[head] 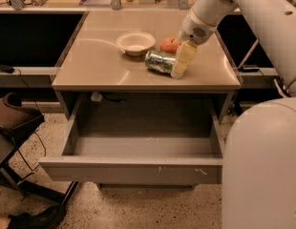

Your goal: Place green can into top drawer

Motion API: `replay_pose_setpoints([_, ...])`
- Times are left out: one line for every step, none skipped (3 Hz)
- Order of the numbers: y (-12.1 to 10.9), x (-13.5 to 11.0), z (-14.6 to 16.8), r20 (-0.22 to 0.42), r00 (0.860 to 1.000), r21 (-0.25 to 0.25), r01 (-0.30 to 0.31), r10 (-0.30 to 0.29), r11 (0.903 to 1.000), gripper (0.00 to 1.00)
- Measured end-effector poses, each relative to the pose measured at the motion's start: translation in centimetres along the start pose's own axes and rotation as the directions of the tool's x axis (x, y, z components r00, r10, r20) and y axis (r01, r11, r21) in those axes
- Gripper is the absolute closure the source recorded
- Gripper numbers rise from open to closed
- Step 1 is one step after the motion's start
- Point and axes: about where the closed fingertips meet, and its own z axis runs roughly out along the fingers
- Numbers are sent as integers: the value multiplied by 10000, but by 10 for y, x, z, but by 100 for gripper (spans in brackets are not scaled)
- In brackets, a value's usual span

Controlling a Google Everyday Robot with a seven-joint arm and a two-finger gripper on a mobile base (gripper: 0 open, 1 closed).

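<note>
The green can (159, 61) lies on its side on the table top (100, 66), right of centre, next to the red apple (169, 44). My gripper (180, 65) hangs from the white arm at the can's right end, its pale fingers (184, 57) pointing down and touching or nearly touching the can. The top drawer (133, 169) is pulled open below the table, wide, grey and empty, with small white scratches on its front panel.
A white bowl (135, 42) stands left of the apple. My white base (262, 166) fills the lower right. A dark chair and cables (19, 128) sit at the left. Shelving and clutter run along the back.
</note>
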Motion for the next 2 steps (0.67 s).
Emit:
replay_pose_setpoints([-3,-2,-1,154,9999,87,27,-29,10000,0])
replay_pose_setpoints([2,-3,29,278,9996,-523,110,-95,9986,0])
